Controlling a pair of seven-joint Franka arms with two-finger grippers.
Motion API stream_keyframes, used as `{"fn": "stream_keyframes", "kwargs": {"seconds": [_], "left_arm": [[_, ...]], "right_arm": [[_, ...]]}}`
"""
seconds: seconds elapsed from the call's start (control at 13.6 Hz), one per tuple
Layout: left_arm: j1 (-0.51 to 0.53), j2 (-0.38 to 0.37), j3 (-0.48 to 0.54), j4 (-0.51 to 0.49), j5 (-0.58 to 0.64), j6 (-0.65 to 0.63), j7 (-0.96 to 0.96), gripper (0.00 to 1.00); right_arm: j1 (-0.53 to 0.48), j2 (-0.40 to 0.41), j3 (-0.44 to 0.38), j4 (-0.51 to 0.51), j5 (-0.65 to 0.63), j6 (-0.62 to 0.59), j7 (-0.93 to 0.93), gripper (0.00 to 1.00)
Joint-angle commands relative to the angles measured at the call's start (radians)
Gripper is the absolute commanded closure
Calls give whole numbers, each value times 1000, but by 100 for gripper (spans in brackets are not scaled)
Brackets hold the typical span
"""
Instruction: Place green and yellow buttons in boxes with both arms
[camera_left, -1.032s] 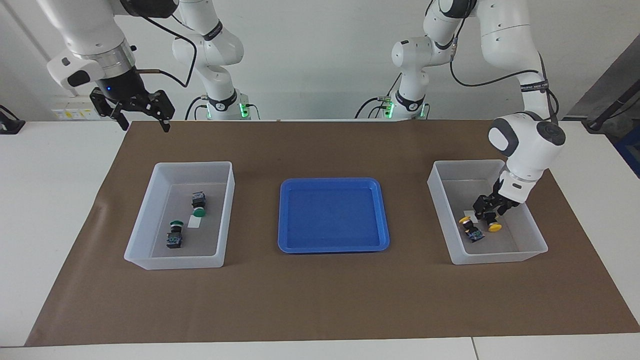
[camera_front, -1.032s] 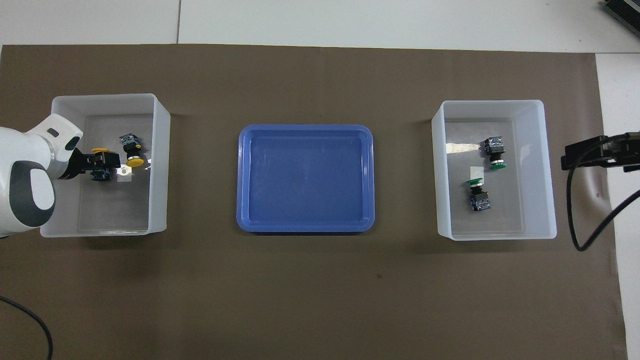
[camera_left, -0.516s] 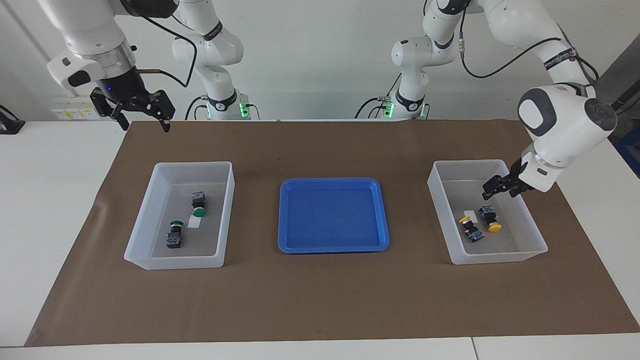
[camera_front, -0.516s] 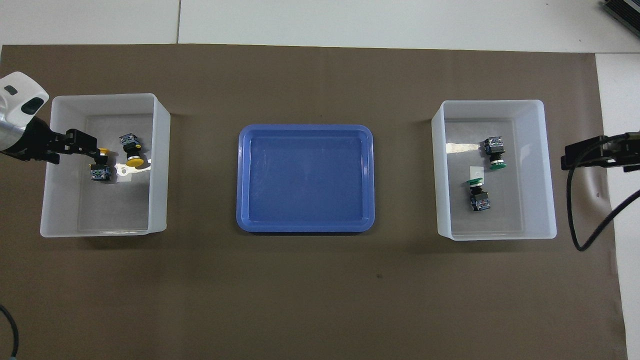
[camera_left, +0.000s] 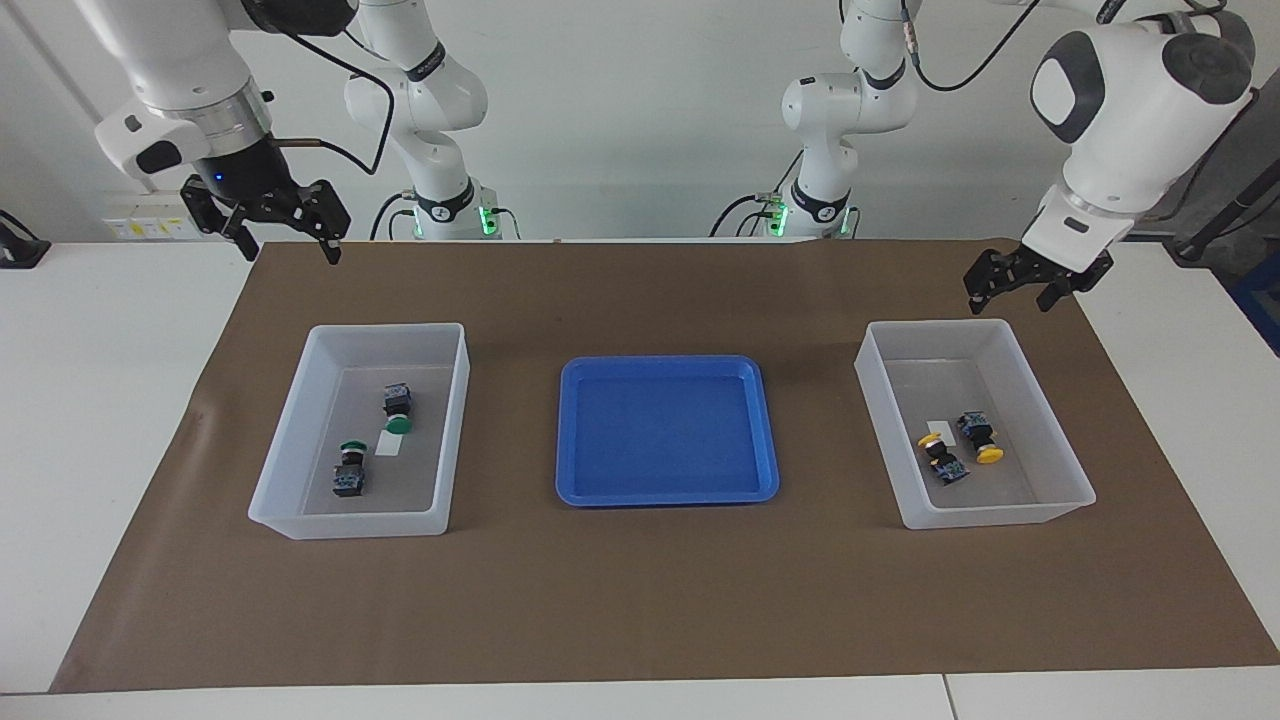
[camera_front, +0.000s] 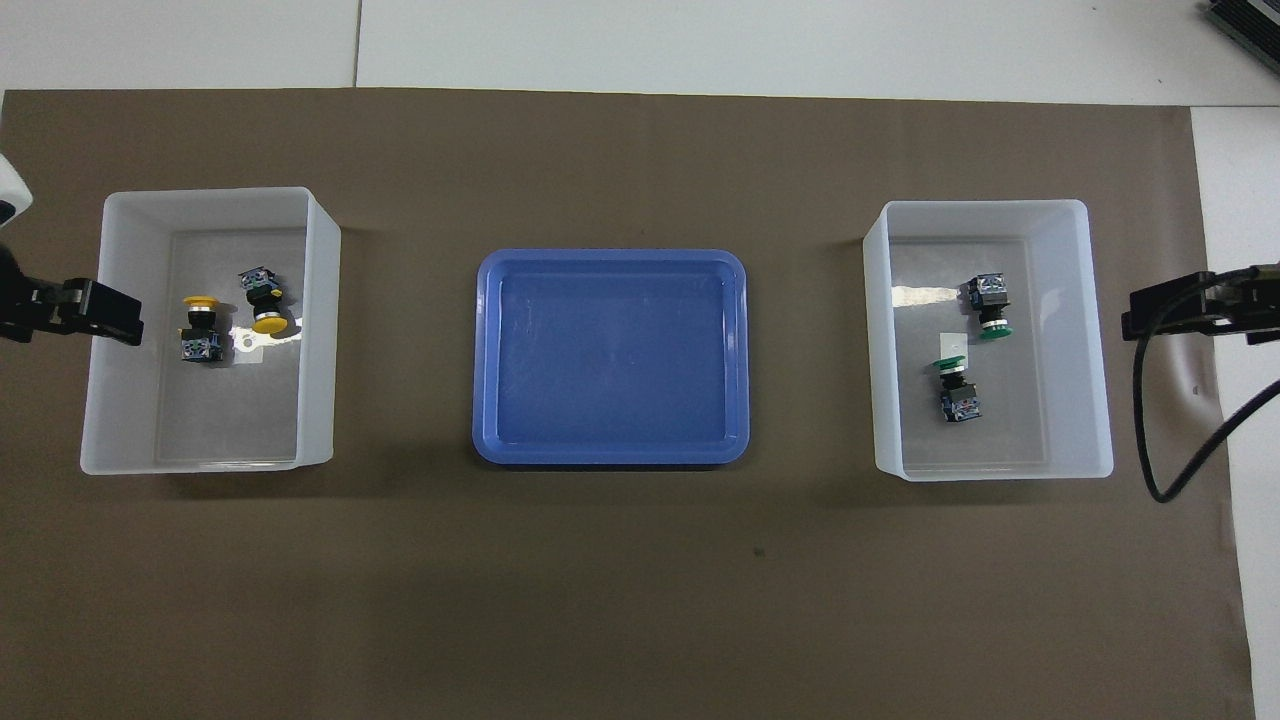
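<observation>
Two yellow buttons (camera_left: 940, 457) (camera_left: 980, 437) lie in the box (camera_left: 1062, 440) at the left arm's end of the table. They also show in the overhead view (camera_front: 200, 325) (camera_front: 265, 300), in that box (camera_front: 320, 330). Two green buttons (camera_left: 397, 408) (camera_left: 350, 468) lie in the other box (camera_left: 290, 410), and show in the overhead view (camera_front: 990, 305) (camera_front: 955, 385) in that box (camera_front: 1092, 340). My left gripper (camera_left: 1010, 292) (camera_front: 100, 312) is open and empty, up in the air above the yellow buttons' box's outer edge. My right gripper (camera_left: 288, 248) (camera_front: 1165, 310) is open and empty, and waits raised over the mat's side edge.
A shallow blue tray (camera_left: 667, 430) (camera_front: 610, 355) sits on the brown mat (camera_left: 640, 600) between the two boxes, with nothing in it. A small white label lies in each box. A black cable (camera_front: 1160, 440) hangs from the right arm beside the green buttons' box.
My left gripper has risen out of the box, away from the yellow buttons, which stay lying there. The right arm has not moved.
</observation>
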Motion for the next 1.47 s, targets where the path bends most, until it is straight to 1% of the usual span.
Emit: {"fn": "stream_keyframes", "kwargs": {"seconds": [0.0, 0.22, 0.29, 0.81, 1.03, 1.18, 1.33, 1.4], "left_arm": [[-18, -68, -1, -34, 19, -57, 39, 5], [-47, -88, -1, -40, 19, -74, 31, 4], [-44, -97, -1, -54, 19, -66, 33, 0], [-47, -89, -1, -45, 13, -14, 28, 0], [-26, -89, 15, -45, -110, 29, 27, 0], [-18, -88, 12, -45, -116, 37, 2, 0], [-27, -86, 12, -43, -116, 49, -74, 0], [-35, -86, 5, -48, -107, 49, -66, 0]], "right_arm": [[-12, -22, 6, -21, 17, -8, 7, 0], [-12, -22, 6, -21, 17, -8, 7, 0], [-12, -22, 6, -21, 17, -8, 7, 0], [-12, -22, 6, -21, 17, -8, 7, 0], [-12, -22, 6, -21, 17, -8, 7, 0], [-12, -22, 6, -21, 17, -8, 7, 0], [-12, -23, 6, -22, 17, -13, 7, 0], [-12, -25, 6, -25, 17, -16, 6, 0]]}}
